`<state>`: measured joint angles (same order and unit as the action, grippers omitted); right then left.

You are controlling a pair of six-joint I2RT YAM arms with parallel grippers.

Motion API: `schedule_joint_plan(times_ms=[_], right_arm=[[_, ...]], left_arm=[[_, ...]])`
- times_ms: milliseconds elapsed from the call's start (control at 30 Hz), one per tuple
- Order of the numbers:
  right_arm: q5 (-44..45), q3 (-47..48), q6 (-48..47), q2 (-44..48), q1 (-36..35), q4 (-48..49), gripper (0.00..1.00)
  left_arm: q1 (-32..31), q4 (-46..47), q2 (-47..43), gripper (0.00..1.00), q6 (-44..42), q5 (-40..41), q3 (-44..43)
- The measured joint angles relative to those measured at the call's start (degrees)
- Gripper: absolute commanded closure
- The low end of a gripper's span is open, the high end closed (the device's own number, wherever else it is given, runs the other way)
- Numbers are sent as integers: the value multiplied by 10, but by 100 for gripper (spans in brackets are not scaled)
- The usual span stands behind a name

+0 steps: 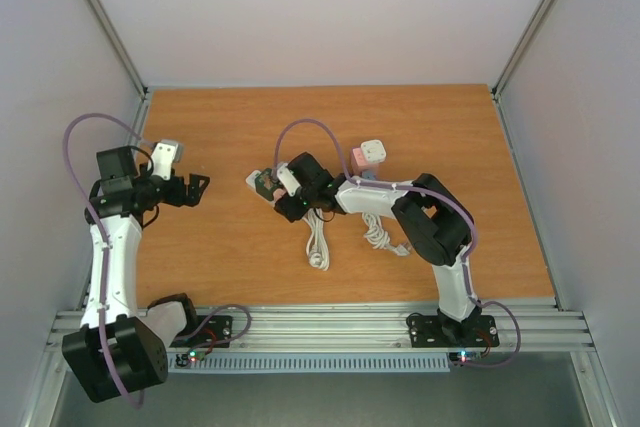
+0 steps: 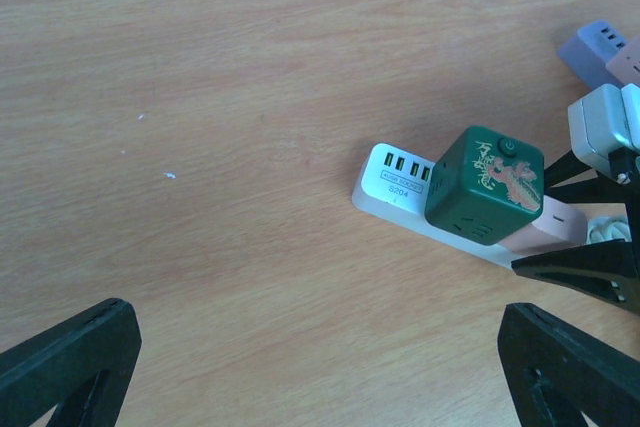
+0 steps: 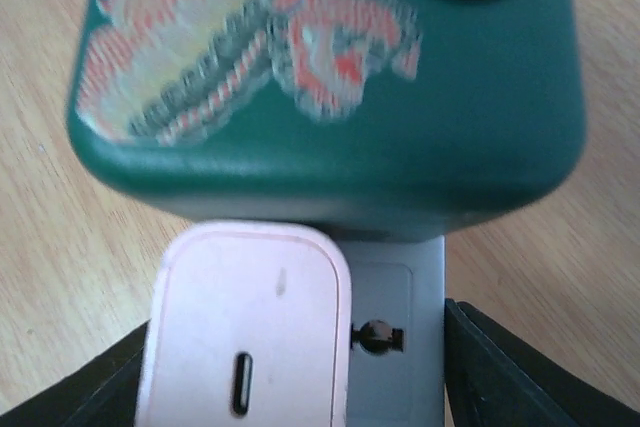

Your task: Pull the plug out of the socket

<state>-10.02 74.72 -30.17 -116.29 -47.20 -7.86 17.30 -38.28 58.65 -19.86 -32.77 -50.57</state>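
Left claw (image 1: pixel 200 187) hangs wide and empty at frame left. Centre: right claw (image 3: pixel 300 377) flanks pink plug (image 3: pixel 250 327) and power strip (image 2: pixel 395 175), grip unclear; green cube plug (image 2: pixel 485 185) seated alongside. Pinch both together and the strip likely lifts too.

Only readable bit: small label (image 2: pixel 398 187) on the end of the white power strip (image 2: pixel 372 185), by the USB ports, says "S204". Line above it's too tiny to read. Green cube (image 2: pixel 485 185): dragon pic, no txt.
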Motion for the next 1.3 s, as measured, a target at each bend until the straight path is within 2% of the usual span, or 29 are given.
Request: schedule_joint_plan(times_ms=[233,467,800,1067,1300], right_arm=[[1,-50,-27,3,2,52,48],[-14,-90,-60,24,2,77,59],[-77,-199,-125,107,2,73,62],[-120,-282,-161,178,2,62,62],[-148,-303,-184,200,2,48,61]], left_arm=[[0,-9,3,0,-43,-8,-3],[0,-34,16,0,-113,-66,-13],[-17,-111,46,0,-304,-157,-31],[-129,-124,81,0,-443,-177,-16],[-230,-93,132,1,-498,-181,7]])
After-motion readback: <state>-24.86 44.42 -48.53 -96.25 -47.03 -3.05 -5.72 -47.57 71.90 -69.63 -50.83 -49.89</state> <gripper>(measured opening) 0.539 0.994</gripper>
